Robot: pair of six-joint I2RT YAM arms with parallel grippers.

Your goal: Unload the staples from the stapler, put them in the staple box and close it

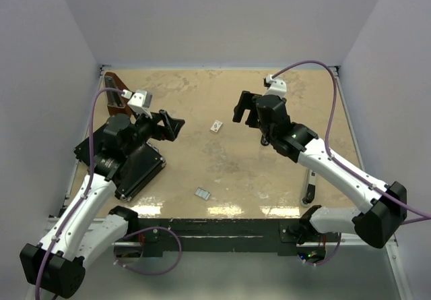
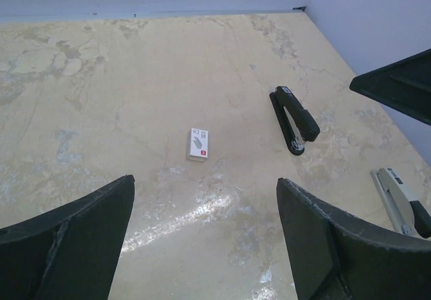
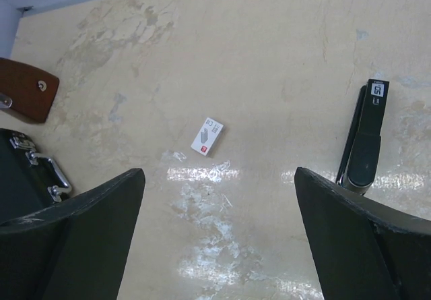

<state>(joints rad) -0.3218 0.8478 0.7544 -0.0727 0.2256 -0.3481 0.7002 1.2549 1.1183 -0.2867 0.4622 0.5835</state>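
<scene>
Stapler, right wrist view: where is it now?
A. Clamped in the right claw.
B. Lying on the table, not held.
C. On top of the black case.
B: the stapler lies flat on the table, and the right claw hangs open above it with nothing between its fingers.

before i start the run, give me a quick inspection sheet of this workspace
surface: tan mottled table, glare near front
job's things: slim grey-and-black stapler at right front; staples strip at front centre
clutter: black stapler, small white box, brown wedge, black case under left arm
grippers: left gripper and right gripper open, empty, above table
cables: purple cable looping along each arm
surroundings: plain pale walls
</scene>
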